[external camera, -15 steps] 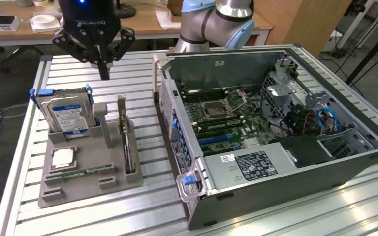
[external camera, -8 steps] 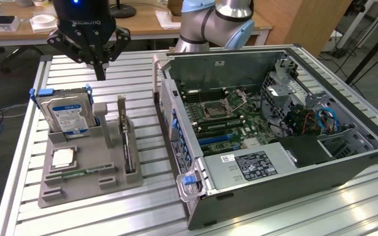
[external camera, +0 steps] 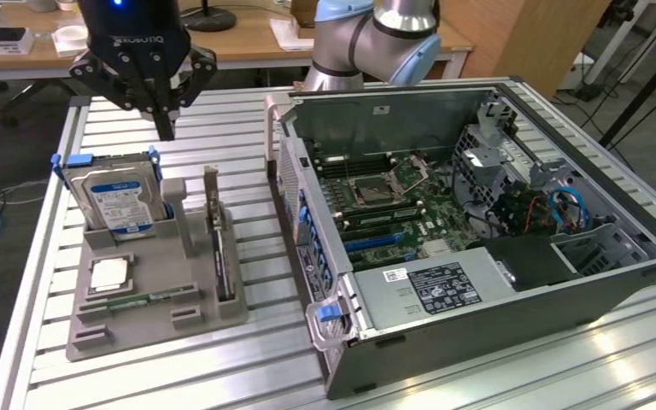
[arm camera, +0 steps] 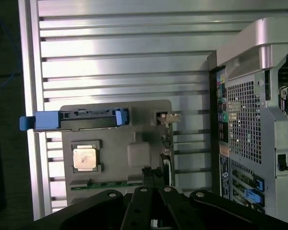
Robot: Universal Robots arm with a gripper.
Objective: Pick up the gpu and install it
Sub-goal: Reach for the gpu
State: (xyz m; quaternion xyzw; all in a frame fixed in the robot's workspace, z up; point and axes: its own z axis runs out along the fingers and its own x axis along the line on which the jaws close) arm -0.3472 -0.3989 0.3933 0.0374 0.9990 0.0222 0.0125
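The gpu (external camera: 221, 249) stands on edge in a slot of the grey holder (external camera: 134, 329) on the slatted table, a thin dark card with a silver bracket at its far end. From the wrist its narrow edge (arm camera: 166, 151) shows just beyond my fingertips. My gripper (external camera: 166, 128) hangs above the table behind the holder, fingers shut together with nothing between them. In the wrist view the gripper (arm camera: 152, 172) points down over the holder (arm camera: 144, 108). The open computer case (external camera: 477, 282) lies at the exterior view's right, its motherboard (external camera: 385, 205) exposed.
In the holder, a hard drive (external camera: 117, 201) in a blue caddy stands upright beside the gpu, with a processor chip (external camera: 109, 273) lying flat and a memory stick (external camera: 146, 299) standing on edge in front. The case's rear panel (arm camera: 249, 120) flanks the holder. Desks stand behind the table.
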